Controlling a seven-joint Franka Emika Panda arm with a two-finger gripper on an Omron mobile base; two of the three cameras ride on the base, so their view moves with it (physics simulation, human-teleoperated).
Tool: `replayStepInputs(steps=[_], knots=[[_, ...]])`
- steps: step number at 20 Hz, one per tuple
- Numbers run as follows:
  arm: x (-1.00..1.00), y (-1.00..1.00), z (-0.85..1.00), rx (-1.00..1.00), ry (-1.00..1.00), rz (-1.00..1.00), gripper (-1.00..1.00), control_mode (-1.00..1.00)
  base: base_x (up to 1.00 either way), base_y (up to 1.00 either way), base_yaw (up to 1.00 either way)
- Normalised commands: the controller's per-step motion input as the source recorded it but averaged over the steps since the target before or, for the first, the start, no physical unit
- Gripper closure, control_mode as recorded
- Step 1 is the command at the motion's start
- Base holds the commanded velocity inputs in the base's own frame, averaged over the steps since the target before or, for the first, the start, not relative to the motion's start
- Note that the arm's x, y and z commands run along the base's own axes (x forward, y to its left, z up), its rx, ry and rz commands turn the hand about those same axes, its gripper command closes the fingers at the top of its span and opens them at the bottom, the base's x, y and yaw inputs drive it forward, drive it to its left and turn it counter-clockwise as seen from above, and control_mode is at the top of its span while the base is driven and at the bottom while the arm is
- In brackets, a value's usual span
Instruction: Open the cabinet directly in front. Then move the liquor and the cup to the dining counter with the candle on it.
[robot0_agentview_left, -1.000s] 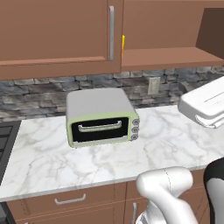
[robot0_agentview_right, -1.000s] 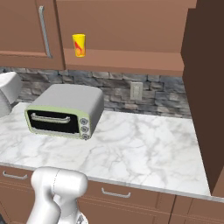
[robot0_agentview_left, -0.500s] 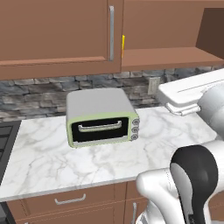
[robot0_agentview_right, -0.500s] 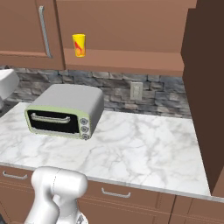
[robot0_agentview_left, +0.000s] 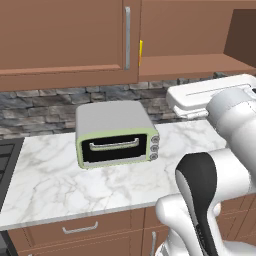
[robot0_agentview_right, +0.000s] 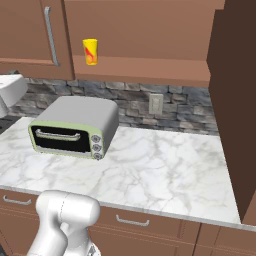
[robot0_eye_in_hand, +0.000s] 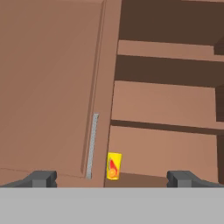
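The cabinet (robot0_agentview_left: 65, 40) hangs above the counter, its left door shut behind a silver bar handle (robot0_agentview_left: 127, 37) and its right door (robot0_agentview_right: 232, 100) swung open. On the bare lower shelf stands the yellow cup (robot0_agentview_right: 90, 51) with its red-orange mark, which is a thin sliver (robot0_agentview_left: 141, 52) in the left base view and is also seen in the hand view (robot0_eye_in_hand: 113, 166). My gripper (robot0_eye_in_hand: 113, 178) is open and empty, pointing up at the cabinet from well below the cup. The white hand (robot0_agentview_left: 200, 97) hovers right of the toaster oven. The liquor, dining counter and candle are out of view.
A pale green toaster oven (robot0_agentview_left: 116, 132) sits on the marble counter (robot0_agentview_right: 165, 170) under the cabinet. A wall outlet (robot0_agentview_right: 156, 103) is on the stone backsplash. Drawers (robot0_agentview_left: 80, 229) run below the counter, and a dark stove edge (robot0_agentview_left: 5, 165) lies at the left.
The hand has moved left and slightly up toward the cabinet, and the arm's elbow has risen into the lower right of the left base view. The jaws stayed open and the cup has not moved.
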Motion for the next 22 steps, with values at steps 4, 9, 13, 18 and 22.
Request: replayStepInputs(steps=[4,9,13,18,22], knots=[[0.19,0.00,0.00,0.01,0.00,0.00,-1.00,-1.00,0.00,0.00,0.00],[0.14,0.00,0.00,0.00,0.00,0.00,-1.00,-1.00,0.00,0.00,0.00],[0.11,0.08,0.00,0.00,0.01,0.03,-1.00,-1.00,0.00,0.00,0.00],[0.11,0.26,-0.03,0.00,0.04,0.05,-1.00,-1.00,0.00,0.00,0.00],[0.17,0.20,-0.02,0.00,0.02,0.03,-1.00,-1.00,0.00,0.00,0.00]])
